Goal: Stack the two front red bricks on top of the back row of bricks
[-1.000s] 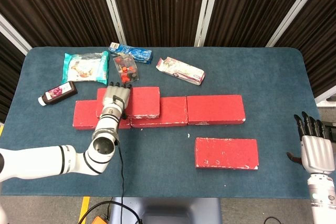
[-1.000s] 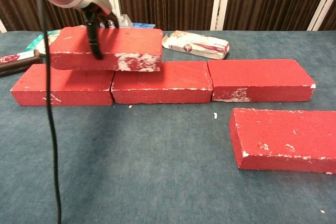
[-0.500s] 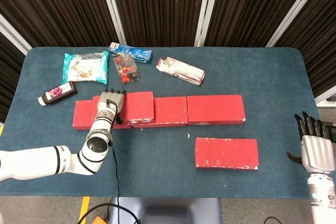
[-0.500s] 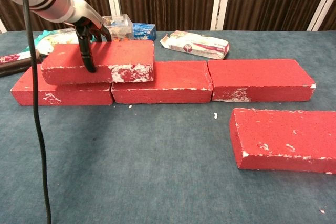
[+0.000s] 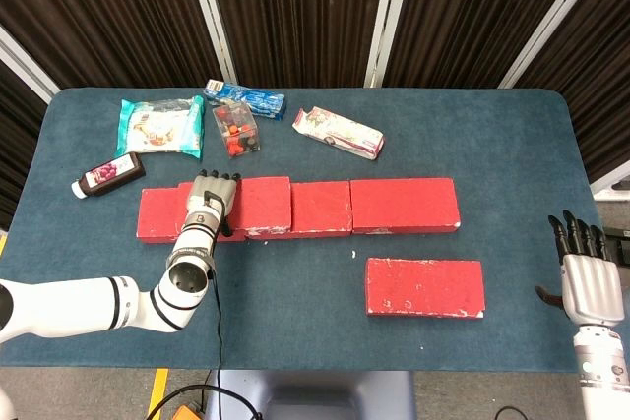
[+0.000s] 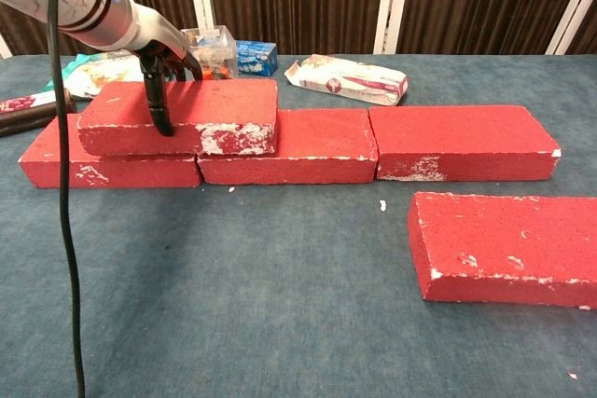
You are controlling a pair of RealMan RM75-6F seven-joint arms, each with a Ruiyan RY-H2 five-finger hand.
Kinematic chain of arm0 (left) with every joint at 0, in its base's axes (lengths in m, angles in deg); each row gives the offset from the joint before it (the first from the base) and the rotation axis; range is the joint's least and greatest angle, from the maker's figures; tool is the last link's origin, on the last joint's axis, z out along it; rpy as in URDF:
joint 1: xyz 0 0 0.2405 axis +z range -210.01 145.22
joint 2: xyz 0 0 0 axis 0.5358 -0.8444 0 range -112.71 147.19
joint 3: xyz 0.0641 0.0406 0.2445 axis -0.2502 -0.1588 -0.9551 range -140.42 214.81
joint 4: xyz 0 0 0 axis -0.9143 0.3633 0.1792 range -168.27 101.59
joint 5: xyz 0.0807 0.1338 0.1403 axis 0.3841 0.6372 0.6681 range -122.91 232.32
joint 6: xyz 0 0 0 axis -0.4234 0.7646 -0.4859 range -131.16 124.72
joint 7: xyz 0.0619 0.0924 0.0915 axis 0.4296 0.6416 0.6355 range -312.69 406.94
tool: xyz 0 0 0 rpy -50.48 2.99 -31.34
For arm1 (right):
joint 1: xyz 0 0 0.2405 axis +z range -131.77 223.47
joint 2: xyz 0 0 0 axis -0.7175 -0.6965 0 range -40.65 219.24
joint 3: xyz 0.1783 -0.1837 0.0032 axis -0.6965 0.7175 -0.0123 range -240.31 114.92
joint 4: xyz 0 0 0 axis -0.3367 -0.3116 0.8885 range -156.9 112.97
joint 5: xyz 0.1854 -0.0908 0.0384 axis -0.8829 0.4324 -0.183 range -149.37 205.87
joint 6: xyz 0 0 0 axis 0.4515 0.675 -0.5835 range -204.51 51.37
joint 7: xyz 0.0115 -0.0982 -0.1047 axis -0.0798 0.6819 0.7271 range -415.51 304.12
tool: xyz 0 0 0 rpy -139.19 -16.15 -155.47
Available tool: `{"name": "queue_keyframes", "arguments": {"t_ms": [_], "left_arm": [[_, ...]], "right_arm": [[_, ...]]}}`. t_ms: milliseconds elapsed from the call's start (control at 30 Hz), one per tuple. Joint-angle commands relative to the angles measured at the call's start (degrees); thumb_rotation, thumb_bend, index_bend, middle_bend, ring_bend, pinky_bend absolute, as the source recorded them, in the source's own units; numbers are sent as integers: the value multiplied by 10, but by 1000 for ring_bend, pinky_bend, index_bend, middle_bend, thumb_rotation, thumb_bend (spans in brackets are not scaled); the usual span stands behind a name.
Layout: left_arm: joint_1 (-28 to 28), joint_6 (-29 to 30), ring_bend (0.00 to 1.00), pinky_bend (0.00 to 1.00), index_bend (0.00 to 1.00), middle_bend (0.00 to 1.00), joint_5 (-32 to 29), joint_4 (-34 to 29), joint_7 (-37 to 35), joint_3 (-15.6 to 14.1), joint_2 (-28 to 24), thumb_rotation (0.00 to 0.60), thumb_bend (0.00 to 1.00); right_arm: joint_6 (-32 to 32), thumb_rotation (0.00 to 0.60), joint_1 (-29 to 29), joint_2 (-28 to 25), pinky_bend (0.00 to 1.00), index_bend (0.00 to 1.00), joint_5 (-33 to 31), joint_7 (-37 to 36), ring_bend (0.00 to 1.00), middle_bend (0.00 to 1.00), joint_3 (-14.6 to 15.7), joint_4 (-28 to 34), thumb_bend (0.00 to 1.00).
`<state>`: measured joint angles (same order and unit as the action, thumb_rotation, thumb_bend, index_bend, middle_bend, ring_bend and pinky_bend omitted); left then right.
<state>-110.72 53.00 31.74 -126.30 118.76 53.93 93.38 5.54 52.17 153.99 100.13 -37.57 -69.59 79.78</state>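
Observation:
Three red bricks form the back row [image 5: 404, 206] [image 6: 464, 142]. A fourth red brick [image 5: 258, 203] [image 6: 205, 115] lies on top of the row's left part, across the joint between the left and middle bricks. My left hand [image 5: 207, 201] [image 6: 160, 67] grips this top brick at its left end, the thumb down its front face and fingers over the back. A second loose red brick [image 5: 425, 286] [image 6: 508, 248] lies flat in front, to the right. My right hand [image 5: 589, 268] hovers at the table's right edge, fingers apart, holding nothing.
Behind the row lie a dark bottle [image 5: 106, 175], a teal snack bag [image 5: 157, 126], a clear box of small items [image 5: 237, 129] [image 6: 210, 49], a blue packet [image 5: 246, 98] and a white-pink packet [image 5: 339, 133] [image 6: 350, 79]. A black cable [image 6: 65, 230] hangs from my left arm.
My left hand has lowered the held brick onto the back row, shifting it slightly left and then a touch right. The right hand stayed put.

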Motion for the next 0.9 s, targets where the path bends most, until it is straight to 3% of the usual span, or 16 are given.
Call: {"name": "queue_keyframes", "arguments": {"t_ms": [33,900], "left_arm": [[-1,1,0,38,33,139,-1,2,1,-3,3,600,240],[-5,-1,0,36,0,37,-4,21,0,-9,18,600,244]], "right_arm": [[1,600,0,0,0,101,0,1,0,0,0,1,0],[1,600,1,3,0,101,-6,7,0,0,0,2,0]]}}
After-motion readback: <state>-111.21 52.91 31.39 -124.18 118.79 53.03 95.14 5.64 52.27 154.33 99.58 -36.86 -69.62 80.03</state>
